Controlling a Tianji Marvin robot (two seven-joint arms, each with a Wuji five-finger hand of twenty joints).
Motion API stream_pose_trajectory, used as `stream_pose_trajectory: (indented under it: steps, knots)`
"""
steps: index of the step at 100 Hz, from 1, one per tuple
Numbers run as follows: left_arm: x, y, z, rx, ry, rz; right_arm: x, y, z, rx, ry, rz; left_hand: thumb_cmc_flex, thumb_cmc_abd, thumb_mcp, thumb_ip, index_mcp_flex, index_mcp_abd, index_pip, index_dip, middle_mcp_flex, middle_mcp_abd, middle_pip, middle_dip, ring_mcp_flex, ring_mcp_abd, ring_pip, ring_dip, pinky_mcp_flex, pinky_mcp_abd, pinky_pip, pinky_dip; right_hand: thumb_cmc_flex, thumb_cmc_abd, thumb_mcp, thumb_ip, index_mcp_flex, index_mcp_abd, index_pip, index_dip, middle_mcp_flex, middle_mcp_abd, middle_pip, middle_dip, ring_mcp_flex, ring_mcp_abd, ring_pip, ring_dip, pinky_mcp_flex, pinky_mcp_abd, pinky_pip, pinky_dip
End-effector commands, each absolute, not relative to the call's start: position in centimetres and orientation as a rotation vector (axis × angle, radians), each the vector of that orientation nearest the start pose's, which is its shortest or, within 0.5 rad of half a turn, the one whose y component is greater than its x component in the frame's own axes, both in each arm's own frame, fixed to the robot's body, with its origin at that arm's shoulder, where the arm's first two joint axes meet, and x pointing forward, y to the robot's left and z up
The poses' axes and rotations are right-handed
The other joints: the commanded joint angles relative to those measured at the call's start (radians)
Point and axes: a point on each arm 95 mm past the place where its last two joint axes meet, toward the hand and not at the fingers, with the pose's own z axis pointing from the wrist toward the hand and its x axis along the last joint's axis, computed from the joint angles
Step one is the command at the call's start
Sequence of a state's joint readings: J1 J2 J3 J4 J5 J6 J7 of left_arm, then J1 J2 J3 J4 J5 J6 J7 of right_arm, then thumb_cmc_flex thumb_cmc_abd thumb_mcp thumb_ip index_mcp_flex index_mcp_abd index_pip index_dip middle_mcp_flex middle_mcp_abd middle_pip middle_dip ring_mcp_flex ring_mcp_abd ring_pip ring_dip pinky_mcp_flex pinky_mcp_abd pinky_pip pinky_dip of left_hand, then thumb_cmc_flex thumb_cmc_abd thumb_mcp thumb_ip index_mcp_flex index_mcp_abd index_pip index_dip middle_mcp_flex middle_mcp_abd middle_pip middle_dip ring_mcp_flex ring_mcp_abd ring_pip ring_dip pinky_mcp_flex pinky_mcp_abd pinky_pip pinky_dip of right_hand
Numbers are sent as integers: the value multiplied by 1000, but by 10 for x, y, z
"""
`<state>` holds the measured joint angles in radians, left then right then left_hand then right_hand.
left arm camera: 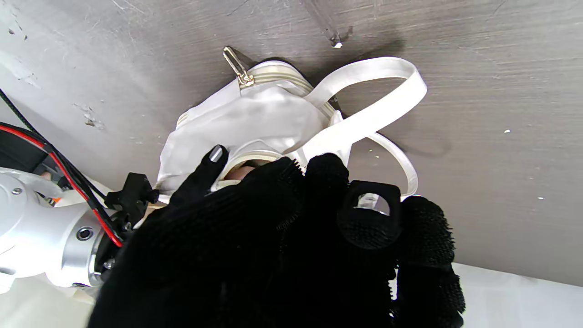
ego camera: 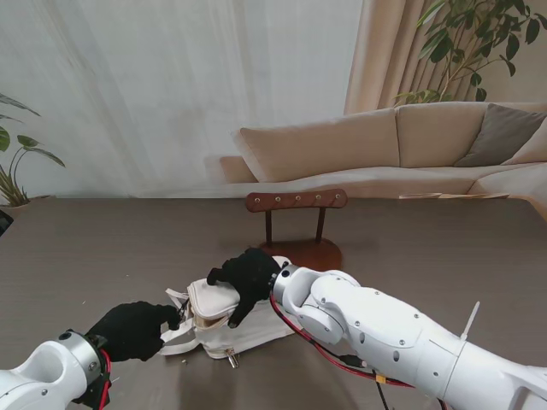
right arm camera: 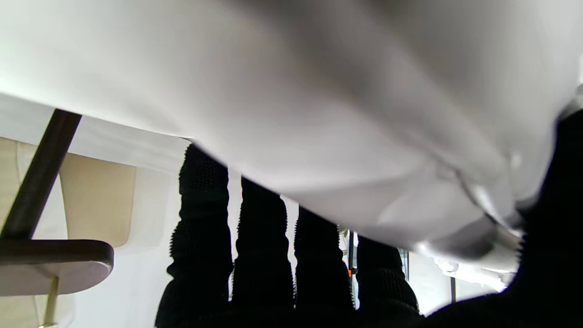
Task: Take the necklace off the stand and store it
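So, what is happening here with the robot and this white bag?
Both gloved hands are on a small white bag that lies on the grey table. The right hand grips the bag's top from above, and the left hand holds its open edge near the zipper and strap. The wooden necklace stand is farther from me, behind the bag, and no necklace is visible on it. I cannot see a necklace anywhere, so it may already be in the bag.

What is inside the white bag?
The bag gapes a little between the left hand and right hand. Only a dim tan lining shows in the left wrist view. Fingers and fabric cover the rest, so no necklace can be seen.
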<state>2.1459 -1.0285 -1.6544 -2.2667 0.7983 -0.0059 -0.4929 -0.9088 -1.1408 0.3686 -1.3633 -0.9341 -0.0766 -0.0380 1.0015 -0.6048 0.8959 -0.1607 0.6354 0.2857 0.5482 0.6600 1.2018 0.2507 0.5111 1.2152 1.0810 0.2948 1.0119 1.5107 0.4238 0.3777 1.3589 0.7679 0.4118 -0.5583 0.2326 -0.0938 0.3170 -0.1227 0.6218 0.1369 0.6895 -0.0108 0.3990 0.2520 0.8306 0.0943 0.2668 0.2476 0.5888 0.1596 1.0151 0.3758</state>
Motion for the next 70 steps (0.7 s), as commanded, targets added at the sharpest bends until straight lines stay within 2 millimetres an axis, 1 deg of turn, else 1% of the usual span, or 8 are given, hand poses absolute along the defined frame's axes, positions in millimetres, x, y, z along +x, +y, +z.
stream_pose_trajectory:
  steps: [1, 12, 21, 30, 33, 52, 57, 70]
  knots:
    - [262, 34, -247, -1532, 1741, -1378, 420, 175, -343, 556, 2160, 1510, 15, 18, -4, -6, 111, -148, 572, 86, -3, 5, 7, 4, -14, -29, 18, 22, -18, -27, 35, 1, 0, 381, 205, 87, 200, 16, 174, 162, 140, 12, 115, 64, 78, 28, 63, 42, -223, 32, 21, 1]
    - [261, 40, -248, -1536, 1726, -1358, 417, 174, -340, 533, 2151, 1533, 15, 18, -5, -6, 111, -148, 572, 86, -4, 6, 7, 4, -14, -28, 18, 22, -18, -27, 34, 1, -8, 426, 202, 81, 209, 7, 178, 165, 147, 11, 120, 65, 88, 27, 69, 44, -211, 33, 27, 5]
    - [258, 44, -248, -1538, 1711, -1346, 415, 175, -338, 535, 2144, 1553, 17, 18, -4, -5, 111, -147, 572, 85, -4, 6, 7, 4, -14, -28, 18, 22, -19, -27, 35, 1, 40, 486, 126, 76, 230, 2, 183, 173, 161, 13, 130, 67, 102, 24, 77, 47, -196, 35, 34, 17]
    - [254, 48, -247, -1528, 1704, -1324, 415, 176, -338, 534, 2122, 1581, 15, 18, -6, -6, 111, -150, 573, 86, -4, 6, 7, 4, -15, -29, 18, 23, -19, -26, 35, 1, 58, 511, 112, 78, 270, -3, 204, 182, 193, 13, 143, 72, 137, 21, 96, 54, -163, 36, 53, 25]
    - [253, 49, -247, -1526, 1701, -1317, 415, 176, -337, 536, 2114, 1591, 15, 18, -6, -6, 111, -149, 573, 86, -4, 4, 7, 3, -16, -28, 18, 22, -19, -26, 35, 1, 95, 526, 64, 83, 279, -7, 212, 188, 203, 13, 145, 76, 147, 19, 105, 58, -156, 38, 61, 28]
    - [245, 59, -246, -1518, 1667, -1281, 415, 178, -338, 537, 2087, 1626, 15, 18, -6, -5, 111, -150, 573, 85, -4, 4, 7, 3, -16, -29, 17, 22, -18, -26, 35, 1, 137, 547, 47, 85, 319, -8, 226, 193, 248, 9, 159, 85, 198, 13, 129, 69, -125, 41, 85, 34]
    - [243, 62, -246, -1520, 1655, -1275, 415, 178, -338, 538, 2083, 1632, 15, 19, -6, -5, 111, -149, 573, 85, -4, 3, 7, 3, -16, -29, 17, 22, -18, -26, 35, 1, 170, 553, 6, 82, 325, -9, 234, 171, 258, 6, 154, 92, 204, 13, 131, 75, -120, 41, 91, 33]
    - [238, 66, -245, -1526, 1627, -1271, 416, 178, -338, 541, 2080, 1630, 16, 18, -6, -5, 111, -147, 573, 84, -5, 7, 7, 3, -15, -27, 17, 22, -20, -26, 35, 1, 177, 554, 0, 86, 336, -15, 240, 164, 273, 4, 156, 94, 221, 8, 136, 79, -110, 40, 96, 33]
